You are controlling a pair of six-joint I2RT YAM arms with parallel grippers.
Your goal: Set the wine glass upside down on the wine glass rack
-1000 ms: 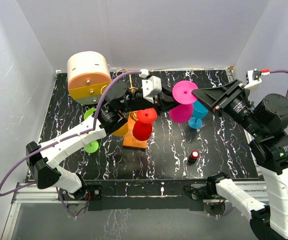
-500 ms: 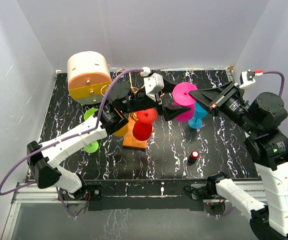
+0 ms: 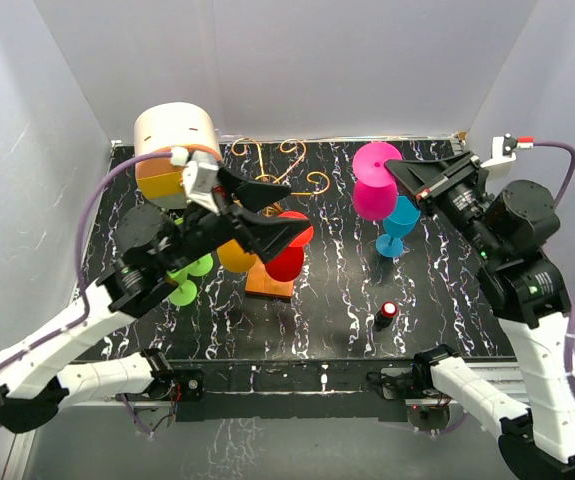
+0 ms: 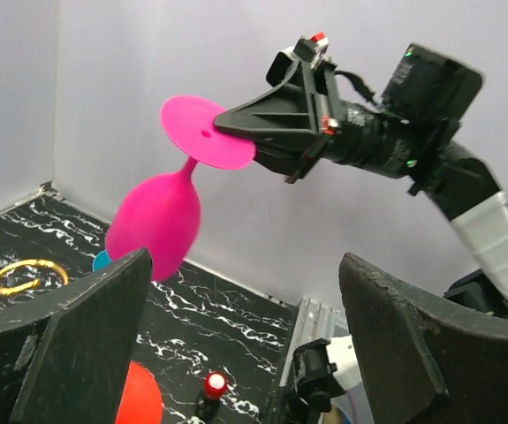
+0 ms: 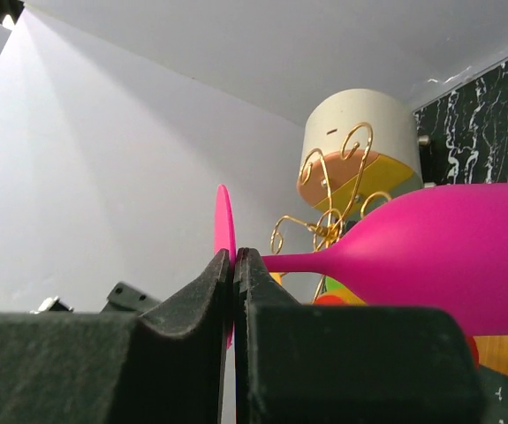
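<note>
The magenta wine glass [image 3: 372,198] hangs in the air, foot up and bowl down, somewhat tilted. It is right of the wine glass rack [image 3: 265,281] and apart from it. The right tool [image 3: 397,167] is clenched on the rim of its foot. The left tool [image 3: 270,213] is spread wide and empty above the rack's red glass [image 3: 285,263]. The step in hand looks like the carry. Next, I judge, the stem must slide into a free gold scroll, clear of the left arm.

Black table [image 3: 337,290] veined with white marbling.
Carries the wine glass rack [image 3: 267,282] on its orange base near the middle, a cream-and-orange drum box [image 3: 172,150] at the far left corner, a green glass [image 3: 182,293] left, a blue glass [image 3: 399,218] right, a small red-capped bottle [image 3: 387,314] towards the front.
</note>
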